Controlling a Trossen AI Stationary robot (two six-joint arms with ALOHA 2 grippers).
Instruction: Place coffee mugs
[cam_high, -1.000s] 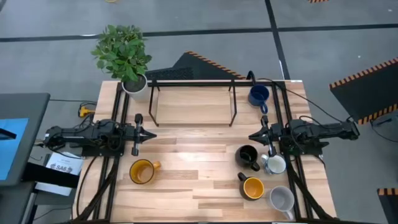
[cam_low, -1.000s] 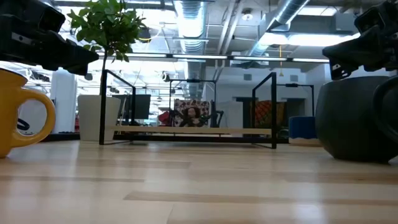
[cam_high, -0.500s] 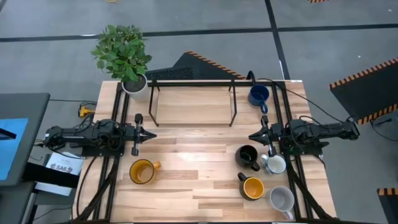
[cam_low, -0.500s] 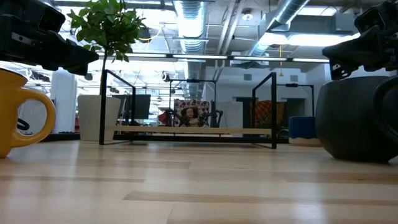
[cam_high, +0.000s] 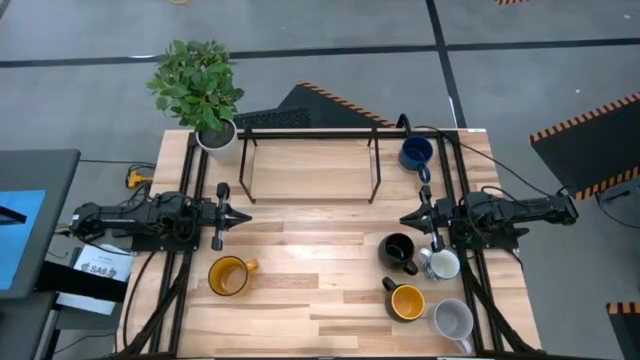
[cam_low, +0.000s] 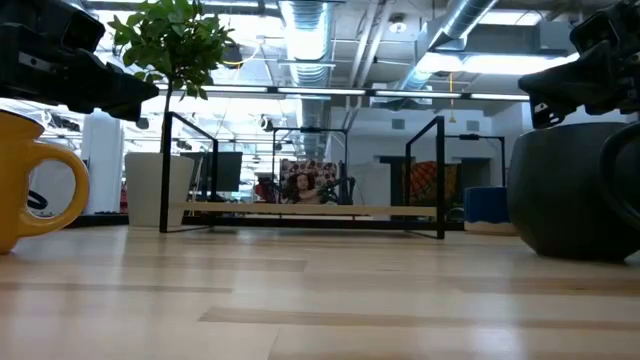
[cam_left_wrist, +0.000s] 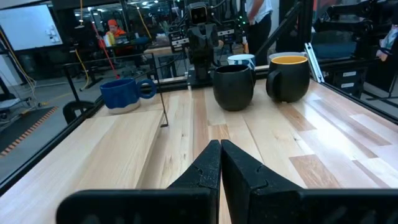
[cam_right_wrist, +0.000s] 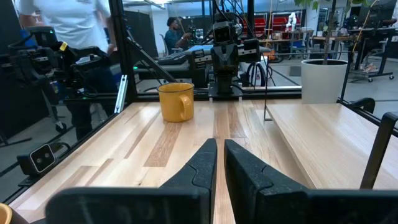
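Six mugs stand upright on their bases on the wooden table. By the right arm are the black mug (cam_high: 398, 251), the white mug with bluish marks (cam_high: 440, 263), a black mug with a yellow-orange inside (cam_high: 406, 301) and the light grey-white mug (cam_high: 453, 320). The dark blue mug (cam_high: 416, 153) stands at the far right. The yellow-orange mug (cam_high: 229, 276) stands near the left arm. My left gripper (cam_high: 238, 215) is shut at the left edge, above the table, pointing right. My right gripper (cam_high: 407, 217) is slightly open at the right edge, pointing left. Neither touches a mug.
A black wire rack (cam_high: 310, 160) stands on the far half of the table, with a raised wooden board under it. A white pot with a green plant (cam_high: 217, 135) is at the far left corner. Bare wood (cam_high: 320, 240) lies between the grippers. People show in the room beyond (cam_right_wrist: 68, 25).
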